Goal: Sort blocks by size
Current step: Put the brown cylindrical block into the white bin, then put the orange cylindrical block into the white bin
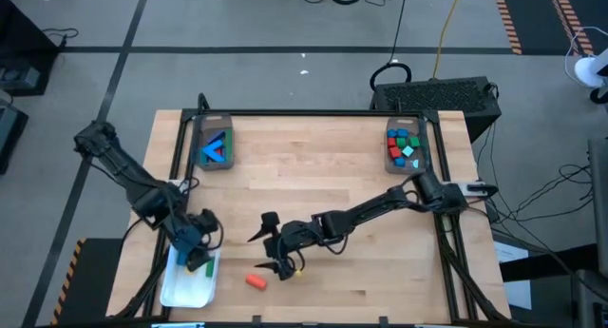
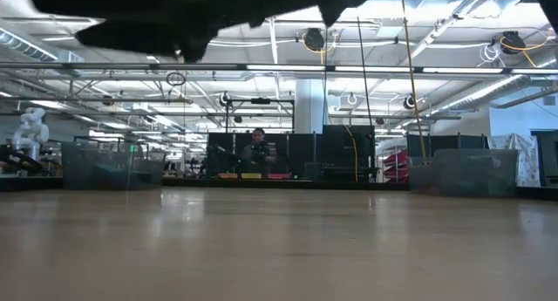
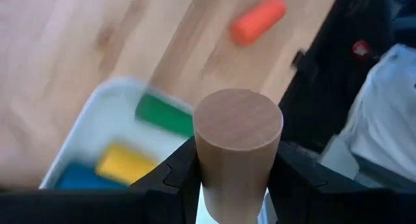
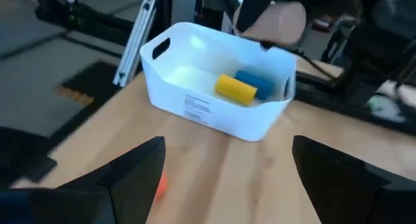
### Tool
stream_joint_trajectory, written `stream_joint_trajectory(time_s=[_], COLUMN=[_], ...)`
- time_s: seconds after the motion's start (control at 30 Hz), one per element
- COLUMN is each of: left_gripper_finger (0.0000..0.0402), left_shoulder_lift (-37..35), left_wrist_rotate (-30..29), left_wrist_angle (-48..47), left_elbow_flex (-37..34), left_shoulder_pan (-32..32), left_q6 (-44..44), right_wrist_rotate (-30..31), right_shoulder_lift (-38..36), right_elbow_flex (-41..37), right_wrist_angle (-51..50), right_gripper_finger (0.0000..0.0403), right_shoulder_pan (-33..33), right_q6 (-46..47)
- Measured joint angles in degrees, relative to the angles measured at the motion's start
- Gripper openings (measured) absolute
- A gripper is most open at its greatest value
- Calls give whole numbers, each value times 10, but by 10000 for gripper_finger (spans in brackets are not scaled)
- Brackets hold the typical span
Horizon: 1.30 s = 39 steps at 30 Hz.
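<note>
Holding a tan cylinder (image 3: 238,143) over the white bin (image 4: 195,100), the left pincer (image 3: 234,175) is clamped; right pincer (image 4: 227,178) apart above the tabletop (image 1: 332,176).

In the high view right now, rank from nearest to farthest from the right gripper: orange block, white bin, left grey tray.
From the right gripper:
1. Orange block, just beside it near the front edge.
2. White bin, front left corner.
3. Left grey tray, at the back left.

Two dark jointed arms, black end effector fingers (image 4: 130,178)
</note>
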Motion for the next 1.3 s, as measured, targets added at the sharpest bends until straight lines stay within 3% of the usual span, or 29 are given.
stream_joint_trajectory(time_s=[0.33,0.47,0.63,0.8,0.97,1.3], left_gripper_finger=[142,151,190,225,232,233], left_shoulder_lift=[23,42,57,58,58,58], left_wrist_rotate=[58,88,90,90,90,96], left_wrist_angle=[-11,-12,-11,-12,-14,-21], left_elbow_flex=[-48,-68,-73,-73,-73,-71], left_shoulder_pan=[-66,-74,-74,-74,-74,-73], left_q6=[-142,-158,-153,-156,-156,-157], right_wrist_rotate=[3,1,-2,-2,18,46], right_shoulder_lift=[53,71,117,174,215,222], right_elbow_flex=[28,38,90,180,270,284], right_wrist_angle=[10,8,1,-95,-207,-273], right_gripper_finger=[322,322,322,322,322,307], right_shoulder_pan=[20,30,34,42,51,53], right_q6=[47,50,80,95,88,93])
